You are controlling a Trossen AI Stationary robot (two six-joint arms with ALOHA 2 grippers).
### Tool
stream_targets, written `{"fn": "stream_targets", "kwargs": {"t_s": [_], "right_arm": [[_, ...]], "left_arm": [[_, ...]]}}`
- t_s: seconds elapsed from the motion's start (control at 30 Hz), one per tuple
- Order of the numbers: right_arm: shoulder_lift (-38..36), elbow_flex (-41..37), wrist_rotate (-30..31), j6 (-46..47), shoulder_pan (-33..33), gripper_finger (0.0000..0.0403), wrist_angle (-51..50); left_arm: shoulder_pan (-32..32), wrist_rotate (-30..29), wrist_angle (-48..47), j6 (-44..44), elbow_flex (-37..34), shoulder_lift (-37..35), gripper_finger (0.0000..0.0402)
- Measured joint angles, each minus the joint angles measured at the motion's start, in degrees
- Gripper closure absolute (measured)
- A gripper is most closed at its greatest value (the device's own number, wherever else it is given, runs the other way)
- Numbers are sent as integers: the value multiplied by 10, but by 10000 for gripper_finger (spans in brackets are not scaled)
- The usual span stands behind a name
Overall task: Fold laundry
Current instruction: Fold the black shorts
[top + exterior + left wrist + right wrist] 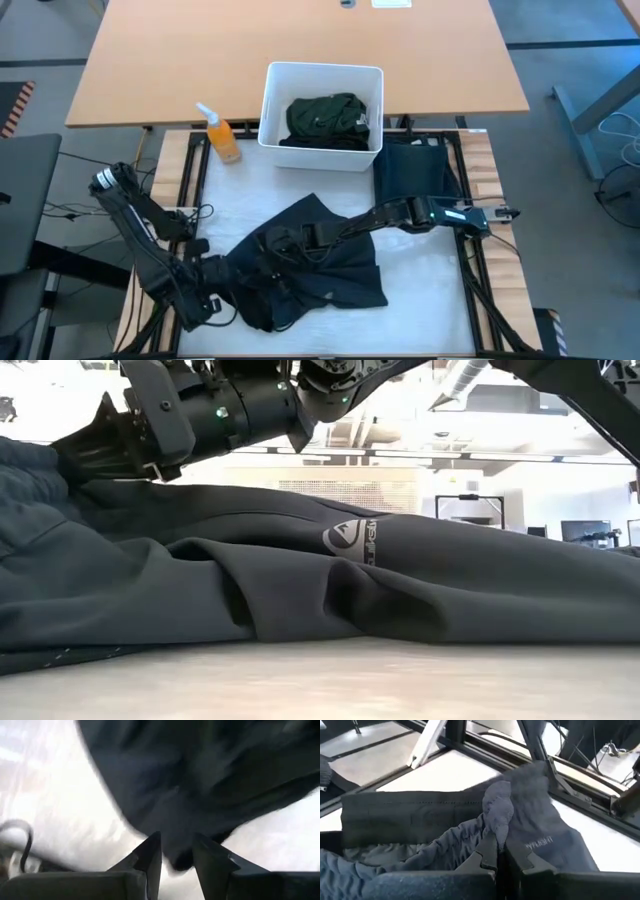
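Dark navy trousers (pixel 310 255) lie crumpled on the white table top (pixel 430 270), a pale logo (pixel 350 540) showing in the low view. My right gripper (pixel 278 242) reaches in from the right over the heap's middle and is shut on a bunched part of them. My left gripper (pixel 228 300) stands at the heap's near left edge. Its fingers (pixel 152 855) are apart, with dark cloth (pixel 200 780) beyond the tips. A dark green shirt (pixel 325 118) lies in the white bin (pixel 272 100). A folded dark garment (pixel 415 170) lies at the right. My right gripper pinches a ribbed, gathered fold of the trousers (pixel 498 817) between its two fingers (pixel 487 855). It comes slanting down from the table's right side. The fold bunches up past the fingertips, and the rest of the trousers lies slack on the table. My left gripper: whether its tips touch the cloth I cannot tell, because the wrist view is blurred.
An orange spray bottle (pixel 222 135) stands left of the bin at the far side. Cables (pixel 195 212) lie by the left arm. A wooden desk (pixel 300 40) stands beyond the table. Bare white table top shows at the near right.
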Motion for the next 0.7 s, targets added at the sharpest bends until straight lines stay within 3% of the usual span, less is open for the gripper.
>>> {"fn": "stream_targets", "kwargs": {"t_s": [0.1,0.23,0.47,0.7], "right_arm": [[0,0,3,2,-4,377,-5],[-3,0,5,7,-8,377,-4],[-4,0,5,9,-7,376,-11],[-4,0,4,9,-7,376,-12]], "left_arm": [[-7,-62,3,19,33,-1,302],[-10,-167,64,52,18,0,304],[-1,-135,97,49,-49,1,297],[-5,-131,124,90,-82,1,249]]}}
